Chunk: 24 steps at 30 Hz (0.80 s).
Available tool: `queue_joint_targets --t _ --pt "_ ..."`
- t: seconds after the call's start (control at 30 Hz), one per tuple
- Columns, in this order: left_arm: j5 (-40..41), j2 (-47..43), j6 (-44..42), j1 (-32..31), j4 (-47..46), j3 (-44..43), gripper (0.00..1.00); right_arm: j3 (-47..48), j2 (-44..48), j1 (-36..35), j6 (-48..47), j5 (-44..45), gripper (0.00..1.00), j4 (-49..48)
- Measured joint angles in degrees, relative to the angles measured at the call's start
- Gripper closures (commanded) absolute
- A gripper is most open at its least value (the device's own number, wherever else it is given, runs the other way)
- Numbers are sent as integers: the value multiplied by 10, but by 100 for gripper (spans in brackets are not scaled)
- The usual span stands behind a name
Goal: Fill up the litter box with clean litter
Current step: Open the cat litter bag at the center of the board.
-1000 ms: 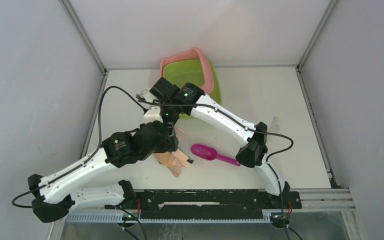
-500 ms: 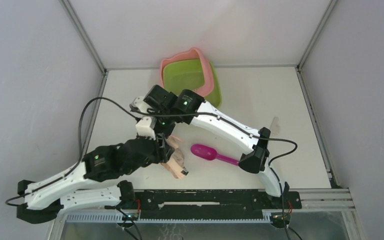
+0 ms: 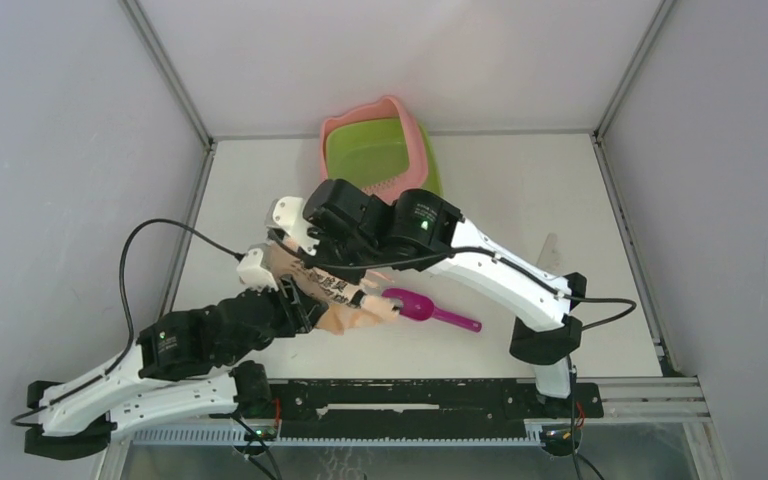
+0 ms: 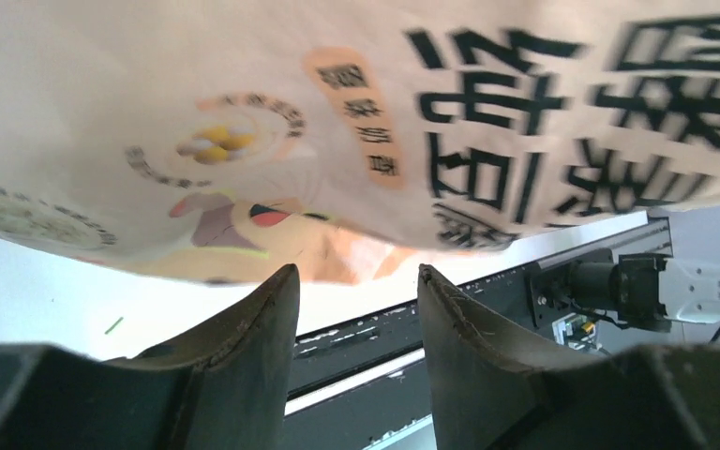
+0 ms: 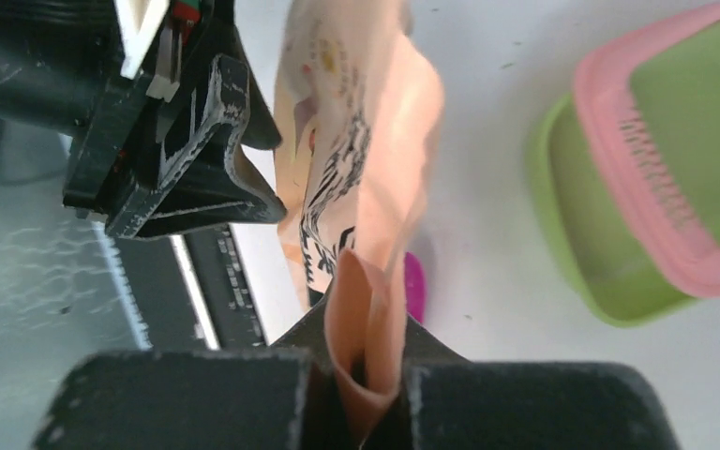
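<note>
The litter box point(image 3: 415, 150), pink rim over a lime-green basin, stands at the back of the table; it also shows on the right point(image 5: 684, 234) in the right wrist view. No litter shows in any view. A peach-pink printed bag point(image 3: 338, 298) hangs between the two arms. My right gripper point(image 5: 367, 319) is shut on a folded edge of the bag point(image 5: 370, 178). My left gripper point(image 4: 356, 277) stands open just under the bag point(image 4: 337, 122), with nothing between its fingers. From above, the left gripper point(image 3: 303, 306) is at the bag's near-left side.
A magenta scoop point(image 3: 428, 309) lies on the table right of the bag, its bowl close to the bag's end. A black rail point(image 3: 410, 400) runs along the near edge. Grey walls close in the table on the left, the right and the back.
The right arm has risen, holding the bag, which now hangs stretched out. The left arm has drawn back to the near left, and its jaws have narrowed.
</note>
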State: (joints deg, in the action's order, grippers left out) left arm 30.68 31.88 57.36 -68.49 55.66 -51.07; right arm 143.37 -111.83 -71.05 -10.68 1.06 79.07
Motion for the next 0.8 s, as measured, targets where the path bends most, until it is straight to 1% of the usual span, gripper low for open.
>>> queue_joint_targets --t 0.1,0.3,0.33,0.4,0.43,0.47,0.57,0.67,0.73,0.8 --pt "17 -14 13 0 9 16 46 -11 6 -26 -28 66 100 -13" --pt "39 -46 42 0 36 24 46 -84 14 -59 -99 177 100 -48" --pt "42 -54 48 0 41 25 44 -97 12 -61 -110 191 100 -52" --pt "54 -80 66 0 58 28 37 -119 8 -66 -125 213 100 -64" --pt "59 -96 74 0 65 31 31 -128 7 -67 -128 220 100 -71" --pt "66 -111 78 0 71 35 27 -144 6 -69 -131 227 100 -83" --pt "74 -144 82 1 75 54 24 -181 6 -73 -134 231 100 -108" --pt "76 -148 75 1 64 68 23 -215 6 -76 -134 226 100 -129" --pt "75 -152 54 1 47 75 21 -225 7 -78 -133 221 100 -138" --pt "73 -165 27 1 23 84 17 -231 9 -79 -132 218 100 -147"
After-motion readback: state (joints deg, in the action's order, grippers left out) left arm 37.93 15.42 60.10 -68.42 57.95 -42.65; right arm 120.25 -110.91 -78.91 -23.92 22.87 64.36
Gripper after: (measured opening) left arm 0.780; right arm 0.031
